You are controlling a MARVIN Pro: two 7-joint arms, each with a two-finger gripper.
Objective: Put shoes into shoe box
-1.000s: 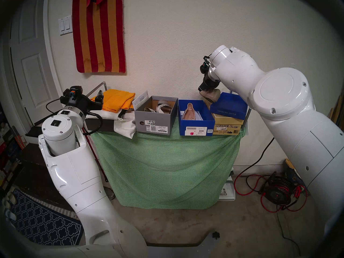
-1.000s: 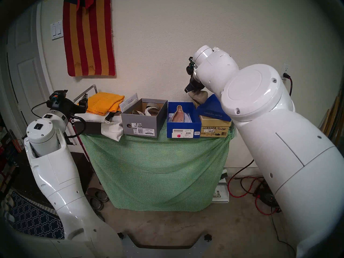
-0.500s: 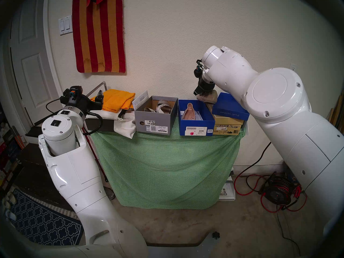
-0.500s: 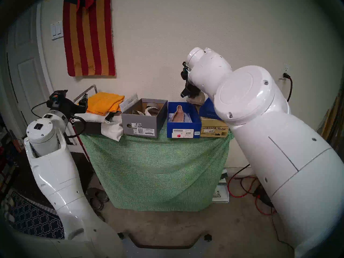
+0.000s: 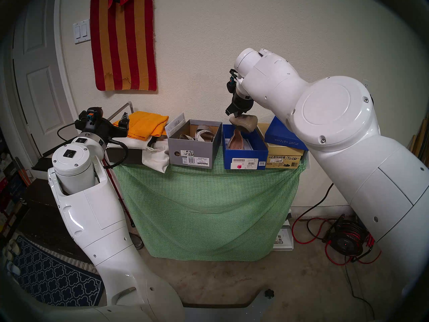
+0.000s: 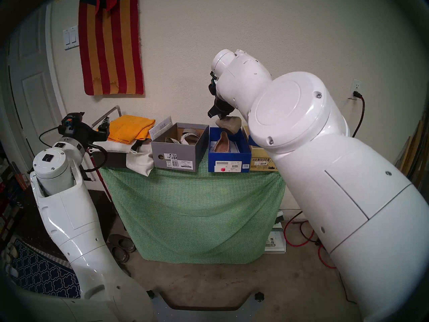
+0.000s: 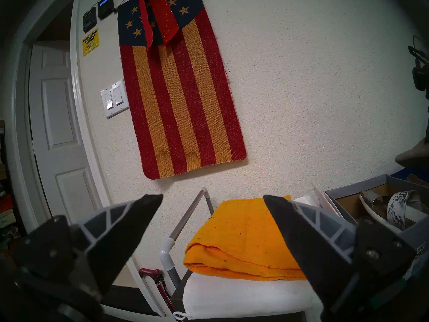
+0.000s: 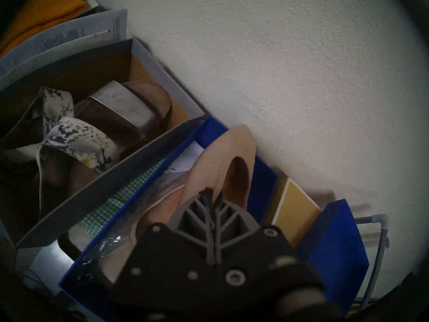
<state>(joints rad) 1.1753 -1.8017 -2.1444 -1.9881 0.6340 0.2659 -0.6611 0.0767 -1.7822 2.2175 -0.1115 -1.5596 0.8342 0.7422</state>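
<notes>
The right gripper (image 5: 237,116) is clamped on the rim of a beige ballet flat (image 5: 245,122), which hangs above the far end of the open blue shoe box (image 5: 246,162). The matching flat (image 5: 235,140) already lies inside that box, heel toward the wall. The strapped sandals (image 5: 199,134) sit in the grey shoe box (image 5: 191,155) just beside it on the desk (image 5: 209,193).

The step in hand is judged to be placing the second flat:

1. Centre the held flat over the free half of the blue box, beside the flat already there, not on top of it.
2. Turn the flat so its length runs along the box.
3. Lower until the sole is below the box rim before releasing; a high drop may tip the shoe onto the wall.
4. Keep clear of the blue lid (image 5: 284,138) stacked to the right.

From the wrist view, free floor space in the box is hard to judge; it appears narrow.

The left gripper (image 7: 212,199) stands spread apart, holding nothing, near the orange cloth (image 7: 243,240).
</notes>
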